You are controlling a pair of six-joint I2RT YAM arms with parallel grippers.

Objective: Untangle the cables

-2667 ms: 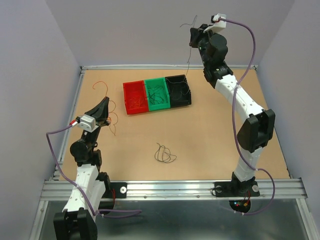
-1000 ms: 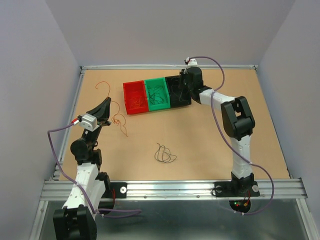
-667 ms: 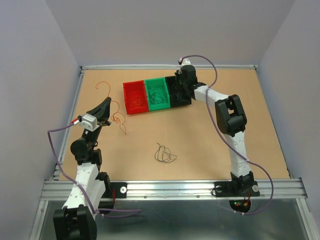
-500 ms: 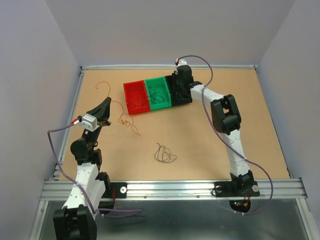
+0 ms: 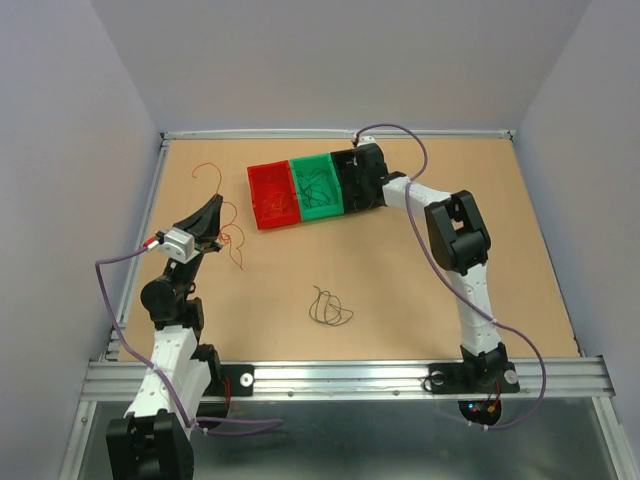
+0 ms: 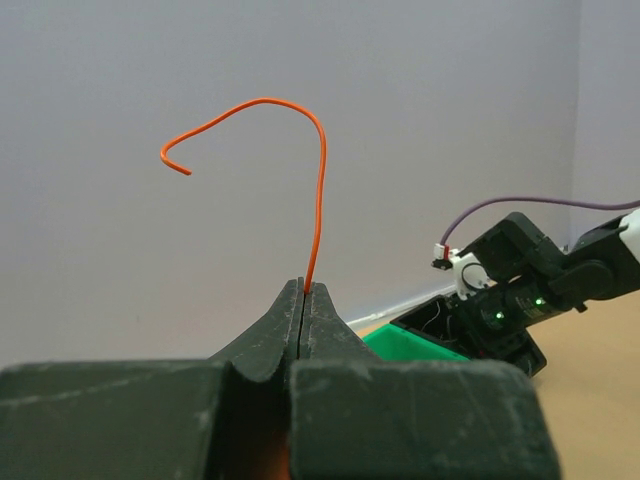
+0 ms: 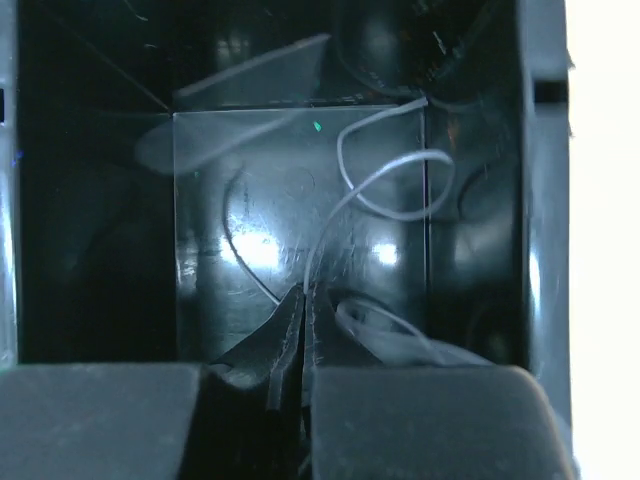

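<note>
Cables (image 5: 330,307) sit in several spots on a tan board table (image 5: 430,270), which is walled on three sides by plain pale lilac-grey panels (image 5: 300,60) and has a slotted aluminium rail (image 5: 350,377) along the near edge. One loose dark tangle (image 5: 322,300) lies on the bare board near the middle, well apart from both arms. At the left, the left gripper (image 5: 214,203) has its jaws pressed fully together on an orange-red wire (image 6: 320,200), which rises from the tips and bends over into a hook. More orange-red curls (image 5: 229,238) show just right of that gripper, though from above it is hard to tell whether they are the same strand. At the far centre, a red bin (image 5: 275,223), a green bin (image 5: 322,213) holding dark wires and a black bin (image 5: 365,203) stand touching in a row. The right gripper (image 7: 302,300) is down inside the black bin, its jaws closed on a thin grey wire (image 7: 390,216) that loops over the glossy floor.
</note>
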